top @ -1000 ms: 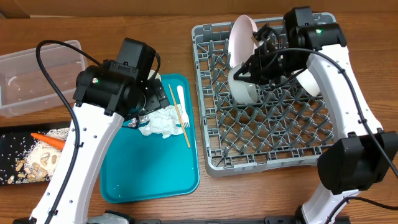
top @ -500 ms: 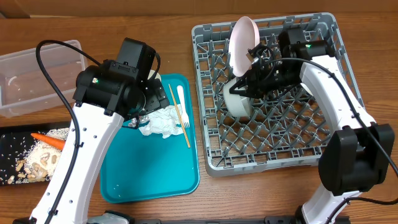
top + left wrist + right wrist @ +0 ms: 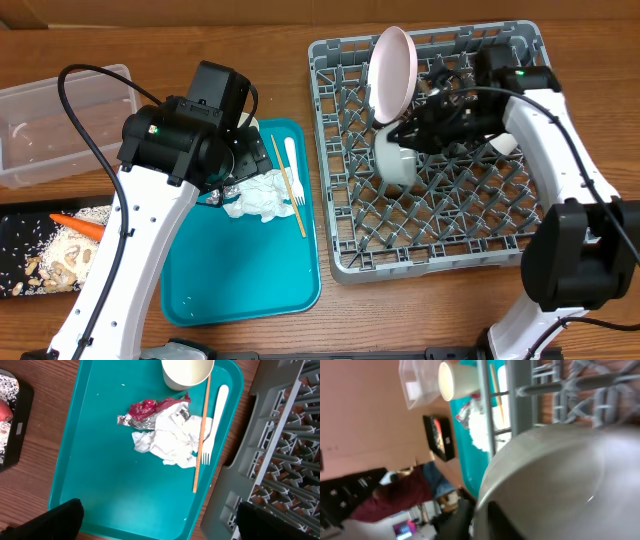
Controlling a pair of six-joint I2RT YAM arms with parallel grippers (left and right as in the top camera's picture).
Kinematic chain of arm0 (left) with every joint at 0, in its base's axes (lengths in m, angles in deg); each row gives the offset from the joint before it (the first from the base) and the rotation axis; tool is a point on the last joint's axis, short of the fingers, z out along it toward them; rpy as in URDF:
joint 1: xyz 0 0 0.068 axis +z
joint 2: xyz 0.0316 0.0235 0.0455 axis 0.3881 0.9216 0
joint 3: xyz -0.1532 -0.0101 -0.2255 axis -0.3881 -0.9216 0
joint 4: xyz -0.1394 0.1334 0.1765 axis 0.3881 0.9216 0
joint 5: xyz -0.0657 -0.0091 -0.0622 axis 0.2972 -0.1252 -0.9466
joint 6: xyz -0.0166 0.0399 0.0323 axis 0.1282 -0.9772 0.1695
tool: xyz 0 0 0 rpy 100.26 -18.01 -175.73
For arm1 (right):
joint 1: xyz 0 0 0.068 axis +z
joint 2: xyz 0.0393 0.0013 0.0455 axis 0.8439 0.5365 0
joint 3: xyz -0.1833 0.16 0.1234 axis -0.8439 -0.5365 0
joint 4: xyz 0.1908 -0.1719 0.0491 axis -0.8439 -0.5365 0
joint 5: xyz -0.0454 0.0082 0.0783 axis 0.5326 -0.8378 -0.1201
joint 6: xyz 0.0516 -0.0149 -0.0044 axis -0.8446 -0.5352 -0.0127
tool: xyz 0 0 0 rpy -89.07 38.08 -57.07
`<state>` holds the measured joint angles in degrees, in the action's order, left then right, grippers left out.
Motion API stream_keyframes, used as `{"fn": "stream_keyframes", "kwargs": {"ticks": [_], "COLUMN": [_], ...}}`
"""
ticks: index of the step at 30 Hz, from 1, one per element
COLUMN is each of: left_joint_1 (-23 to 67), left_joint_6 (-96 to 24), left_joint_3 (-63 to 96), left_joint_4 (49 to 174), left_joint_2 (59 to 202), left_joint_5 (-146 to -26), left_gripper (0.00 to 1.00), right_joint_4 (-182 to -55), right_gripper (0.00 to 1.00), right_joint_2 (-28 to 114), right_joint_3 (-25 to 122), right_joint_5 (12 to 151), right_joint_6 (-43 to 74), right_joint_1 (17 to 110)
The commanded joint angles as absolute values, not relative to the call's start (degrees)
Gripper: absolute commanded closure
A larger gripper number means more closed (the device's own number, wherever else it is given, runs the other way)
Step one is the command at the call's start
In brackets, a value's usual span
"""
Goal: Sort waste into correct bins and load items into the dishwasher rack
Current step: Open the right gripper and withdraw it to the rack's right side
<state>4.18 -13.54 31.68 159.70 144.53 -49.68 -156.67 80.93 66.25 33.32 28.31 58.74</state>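
At the far left, the shallow black rectangular tray (image 3: 18, 220) held the beige nut and rice-like food scraps (image 3: 60, 256) and the small orange carrot (image 3: 80, 226), so we judged that waste sorted; the clear plastic rectangular tub (image 3: 60, 105) beside it looked nearly bare. Over the flat teal tray (image 3: 100, 475) the left gripper (image 3: 162, 522) hung with its fingers spread wide, grasping nothing. Below it the crumpled white napkin (image 3: 172, 442) and the red-and-silver foil wrapper (image 3: 147, 410) were not yet binned. The white cup (image 3: 187, 372), thin wooden stick (image 3: 201, 435) and white fork (image 3: 214, 420) lay there too, unloaded. Farther right, in the large grey plastic dishwasher rack (image 3: 335, 200), the pale pink round plate (image 3: 388, 62) stood on edge among the pegs. Just below it the small round white bowl (image 3: 393, 162) sat on the lattice with the right gripper (image 3: 408, 130) at its rim; we could not tell whether those fingers gripped it or had let go. We reckoned the job roughly half done.
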Motion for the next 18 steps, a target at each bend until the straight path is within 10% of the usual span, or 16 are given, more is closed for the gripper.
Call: {"fn": "stream_keyframes", "kwargs": {"ticks": [1, 18], "left_joint_1": [4.6, 4.6], "left_joint_6": [-13.3, -13.1], "left_joint_3": [31.7, 31.7], "left_joint_4": [159.5, 159.2], "left_joint_2": [144.9, 144.9], "left_joint_5": [-49.3, -49.3], "left_gripper": [0.0, 0.0], "right_joint_4": [-157.1, -156.6], "right_gripper": [0.8, 0.88], "right_joint_2": [79.6, 79.6], "right_joint_3": [65.7, 66.6], "right_joint_5": [38.5, 72.8], "right_joint_6": [28.3, 9.9], "right_joint_1": [56.8, 55.8]}}
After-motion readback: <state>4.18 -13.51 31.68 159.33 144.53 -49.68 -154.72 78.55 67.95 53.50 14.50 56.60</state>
